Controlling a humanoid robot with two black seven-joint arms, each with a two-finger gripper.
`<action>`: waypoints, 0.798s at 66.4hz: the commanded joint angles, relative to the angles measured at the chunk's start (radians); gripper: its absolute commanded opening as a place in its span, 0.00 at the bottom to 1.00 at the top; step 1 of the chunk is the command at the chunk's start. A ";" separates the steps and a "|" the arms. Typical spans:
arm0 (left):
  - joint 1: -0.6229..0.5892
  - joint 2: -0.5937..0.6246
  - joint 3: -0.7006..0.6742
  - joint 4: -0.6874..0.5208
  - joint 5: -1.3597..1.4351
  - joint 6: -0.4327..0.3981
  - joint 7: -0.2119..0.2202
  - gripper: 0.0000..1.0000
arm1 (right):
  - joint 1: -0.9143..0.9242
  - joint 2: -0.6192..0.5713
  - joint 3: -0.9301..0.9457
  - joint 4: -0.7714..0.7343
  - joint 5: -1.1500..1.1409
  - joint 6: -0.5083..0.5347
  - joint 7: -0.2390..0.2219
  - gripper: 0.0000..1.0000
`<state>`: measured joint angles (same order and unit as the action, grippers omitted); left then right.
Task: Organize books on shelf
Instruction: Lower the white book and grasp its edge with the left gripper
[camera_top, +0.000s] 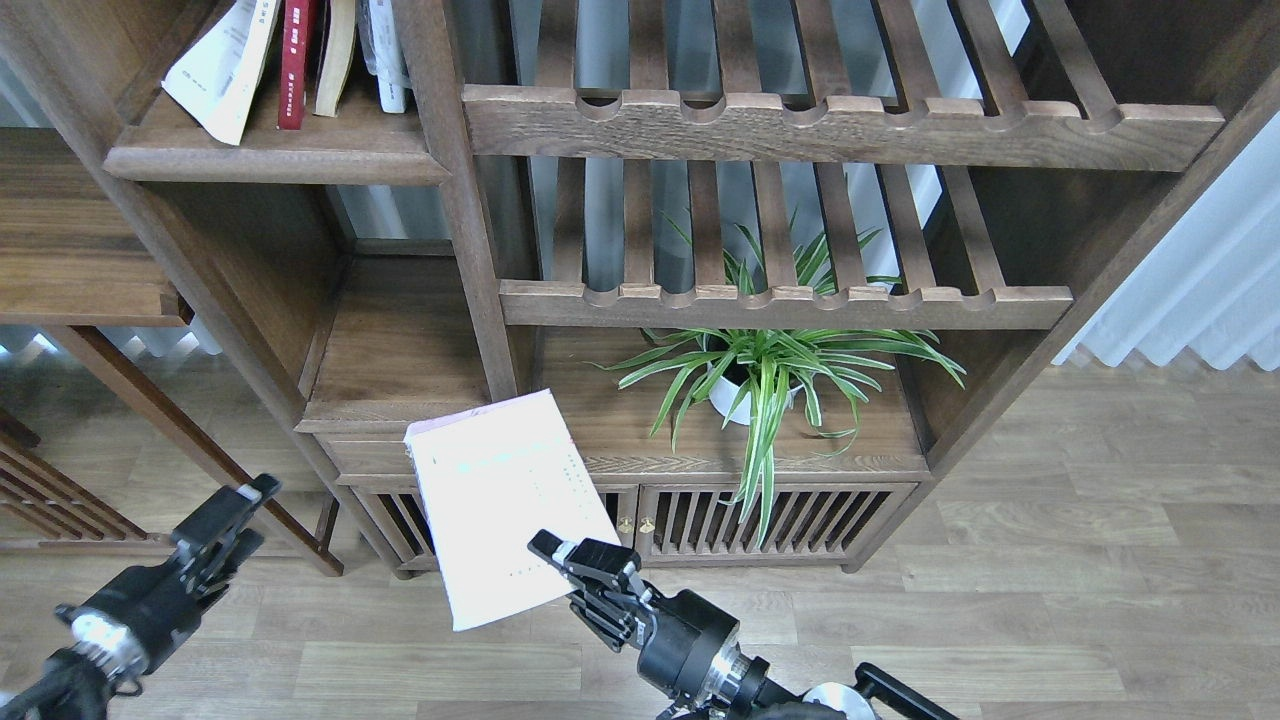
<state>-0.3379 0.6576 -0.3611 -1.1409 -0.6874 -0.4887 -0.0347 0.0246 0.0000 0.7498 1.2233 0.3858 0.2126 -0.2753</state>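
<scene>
Dark-brown wooden bookcase (470, 250) is standing on a grey-brown plank floor (1050, 560), white pleated curtain (1210, 290) hanging at right. Solid flat shelf (270, 160) with a rounded moulded front edge is sitting at upper left, carrying a leaning white book (215, 75), a dark red book (294, 60) and others upright beside it. Slatted racks (790, 130) with scalloped front rails are filling the middle. Spider plant (770, 370) in a white pot is standing on the lower board above louvred cabinet doors (760, 525).

Right gripper (560, 562) is clamping the lower right corner of a thin pale lavender-white paperback (505, 500), holding it tilted in the air in front of the cabinet, clear of every shelf. Left gripper (235, 515) is hovering low at left, holding nothing; fingers too dark, cannot tell if parted.
</scene>
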 joint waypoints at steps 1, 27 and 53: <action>-0.033 -0.001 0.093 -0.010 -0.001 0.000 -0.001 1.00 | 0.008 0.000 -0.004 -0.002 0.010 0.001 -0.013 0.09; -0.055 -0.019 0.106 -0.040 -0.001 0.000 -0.005 1.00 | 0.011 0.000 0.014 -0.057 0.011 -0.002 -0.024 0.09; -0.058 -0.093 0.111 -0.042 -0.001 0.000 -0.005 1.00 | 0.008 0.000 0.014 -0.065 0.018 -0.002 -0.044 0.09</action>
<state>-0.3930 0.5975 -0.2516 -1.1830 -0.6889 -0.4887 -0.0409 0.0325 0.0000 0.7666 1.1581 0.4019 0.2107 -0.3162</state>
